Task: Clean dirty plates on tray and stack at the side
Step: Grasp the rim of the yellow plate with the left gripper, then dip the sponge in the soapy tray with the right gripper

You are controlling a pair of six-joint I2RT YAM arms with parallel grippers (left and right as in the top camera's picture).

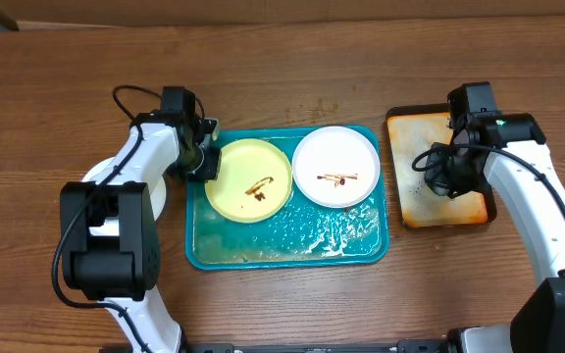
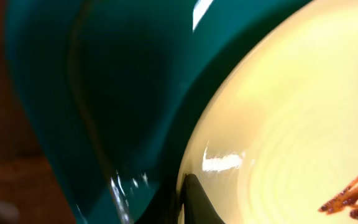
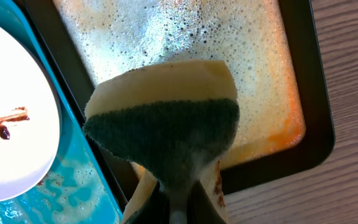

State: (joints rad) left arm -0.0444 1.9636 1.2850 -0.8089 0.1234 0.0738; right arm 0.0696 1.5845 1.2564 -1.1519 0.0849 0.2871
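Two plates lie side by side in the teal tray point(image 1: 287, 257). The pale yellow-green plate point(image 1: 249, 179) on the left has a brown smear at its centre. The white plate point(image 1: 335, 167) on the right is smeared too. My left gripper point(image 1: 204, 163) is shut on the yellow-green plate's left rim. In the left wrist view a dark finger point(image 2: 196, 205) presses on that plate point(image 2: 291, 124), beside the tray wall point(image 2: 135, 93). My right gripper point(image 1: 441, 176) hangs over the orange tray, shut on a folded yellow and green sponge point(image 3: 166, 118).
The smaller orange tray point(image 1: 437, 211) with a dark rim stands right of the teal tray and holds soapy foam point(image 3: 229, 50). Suds and water cover the teal tray's floor point(image 1: 292, 235). Bare wooden table surrounds both trays.
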